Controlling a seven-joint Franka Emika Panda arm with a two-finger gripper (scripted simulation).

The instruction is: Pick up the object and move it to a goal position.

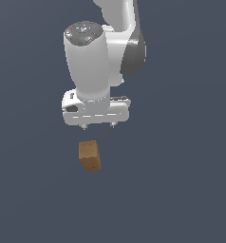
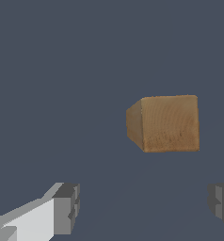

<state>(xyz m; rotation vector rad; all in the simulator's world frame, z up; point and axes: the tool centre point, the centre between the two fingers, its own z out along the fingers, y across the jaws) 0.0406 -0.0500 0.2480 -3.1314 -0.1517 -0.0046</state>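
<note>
The object is a small brown wood-coloured oblong block with a lighter tan top face, lying on the dark grey floor. My white gripper [image 1: 98, 126] hangs above it, a little toward the exterior view's right, with a clear gap between fingertips and block. In the wrist view the block [image 2: 164, 123] lies ahead of my gripper [image 2: 144, 207], outside the span between the fingers. The grey fingertips [image 2: 67, 208] stand wide apart. The gripper is open and empty.
The dark grey floor [image 1: 181, 190] stretches flat all around. The arm's white and grey links [image 1: 119, 42] rise above the gripper. No other object shows.
</note>
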